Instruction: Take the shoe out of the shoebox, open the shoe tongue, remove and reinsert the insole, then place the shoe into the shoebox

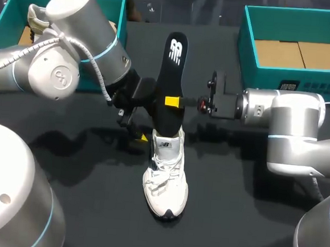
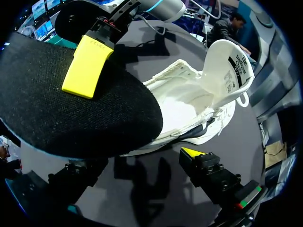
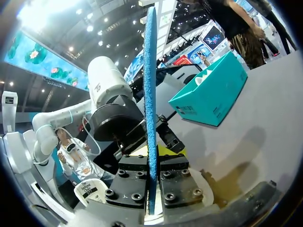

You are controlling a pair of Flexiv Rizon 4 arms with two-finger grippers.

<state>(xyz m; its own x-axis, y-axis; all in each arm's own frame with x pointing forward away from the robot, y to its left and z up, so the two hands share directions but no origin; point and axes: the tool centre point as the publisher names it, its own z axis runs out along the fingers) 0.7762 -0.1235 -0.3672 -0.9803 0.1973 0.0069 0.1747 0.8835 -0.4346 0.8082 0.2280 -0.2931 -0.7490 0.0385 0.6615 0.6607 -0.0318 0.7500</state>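
Left gripper: it is held low over the tabletop, just beside the far end of the shoe. Its fingers are spread wide and nothing is clasped between them. In the left wrist view the shoe lies just ahead of its fingertips.

Right gripper: it is clamped on the insole about midway along its length. One yellow tip is pressed flat on the black face. In the right wrist view the insole is seen edge-on, pinched between the two fingers.

Markings, shoe: a small logo patch is seen at the top of the laces. In the left wrist view a black strip of print runs down a raised white flap. Whether that flap is tongue or heel cannot be told.

Markings, insole: a white logo is printed near the far end.

Markings, box: dark text and a small QR code are printed on the near wall of the right shoebox.

Shoe: a white laced trainer with a dark toe tip is set on the tabletop between the arms, outside both boxes, toe toward the camera.

Insole: black fabric on top and blue at the edge, it is lifted steeply with its lower end at the shoe's opening. Contact there cannot be told.

Boxes: two teal shoeboxes are placed at the far corners, the left shoebox partly hidden by the left arm. Brown card is seen inside the right one.
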